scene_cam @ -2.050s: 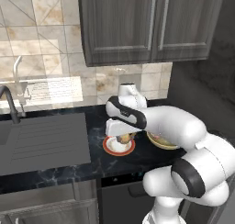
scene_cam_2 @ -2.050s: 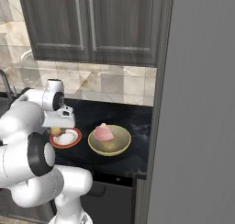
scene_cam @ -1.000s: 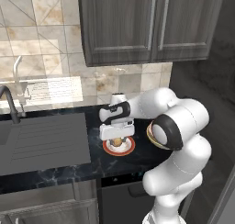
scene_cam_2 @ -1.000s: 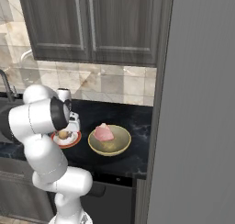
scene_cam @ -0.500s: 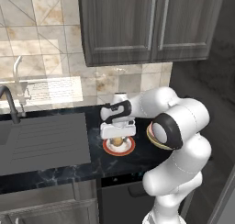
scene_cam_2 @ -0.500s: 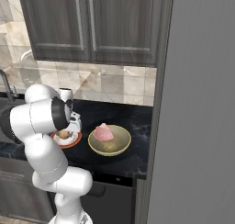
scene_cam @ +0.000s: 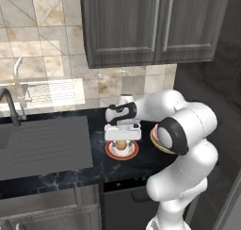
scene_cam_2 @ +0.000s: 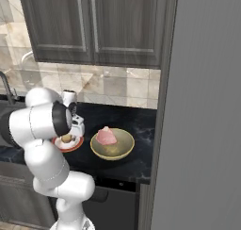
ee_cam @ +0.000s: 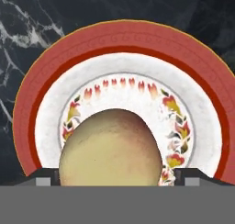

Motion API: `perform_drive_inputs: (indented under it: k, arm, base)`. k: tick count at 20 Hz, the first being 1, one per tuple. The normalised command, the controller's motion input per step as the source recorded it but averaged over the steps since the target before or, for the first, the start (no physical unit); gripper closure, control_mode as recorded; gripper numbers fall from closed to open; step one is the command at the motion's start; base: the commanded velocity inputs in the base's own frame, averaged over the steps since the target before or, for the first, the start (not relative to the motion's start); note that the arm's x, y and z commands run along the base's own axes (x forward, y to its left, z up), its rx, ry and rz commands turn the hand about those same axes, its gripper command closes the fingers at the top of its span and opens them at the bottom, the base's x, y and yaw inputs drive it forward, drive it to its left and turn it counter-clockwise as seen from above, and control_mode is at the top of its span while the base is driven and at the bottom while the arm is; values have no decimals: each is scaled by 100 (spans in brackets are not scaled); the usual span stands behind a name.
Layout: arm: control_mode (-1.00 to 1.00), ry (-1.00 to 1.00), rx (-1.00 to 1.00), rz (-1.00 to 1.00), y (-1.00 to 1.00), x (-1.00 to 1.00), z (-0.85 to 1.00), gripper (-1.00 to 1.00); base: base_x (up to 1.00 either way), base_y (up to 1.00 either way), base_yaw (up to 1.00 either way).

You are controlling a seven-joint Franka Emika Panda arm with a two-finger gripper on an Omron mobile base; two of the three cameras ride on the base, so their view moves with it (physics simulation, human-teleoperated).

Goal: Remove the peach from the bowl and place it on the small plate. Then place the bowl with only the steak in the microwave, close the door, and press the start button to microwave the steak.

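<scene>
The black marble counter (scene_cam: 70, 170) carries everything, with a grey sink (scene_cam: 42, 146) set into it at the left. The olive-yellow bowl (scene_cam_2: 112, 146) sits on the counter right of the small plate (ee_cam: 124, 44), and the pink steak (scene_cam_2: 106, 136) lies inside it. The gripper (scene_cam: 122, 140) hangs directly over the plate, its jaws spread wider than the peach (ee_cam: 111, 147) between them; whether the fingertips (ee_cam: 43, 178) touch the fruit cannot be told. The peach sits on the plate's white centre.
</scene>
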Motion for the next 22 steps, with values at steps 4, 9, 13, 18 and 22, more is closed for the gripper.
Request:
perform_drive_inputs:
  k: [4,9,13,18,22]
  arm:
    - [-100,-2,0,-18,0,-29,24,-100]
    - [-100,-10,0,-16,-1,-56,43,-100]
    - [-100,-16,0,-15,-4,-69,40,-100]
    - [-100,-16,0,-19,-10,-65,28,-100]
    - [-100,-17,3,-29,-50,-63,20,-100]
  base:
    - [0,0,0]
    - [0,0,0]
    - [0,0,0]
    - [0,0,0]
    - [0,0,0]
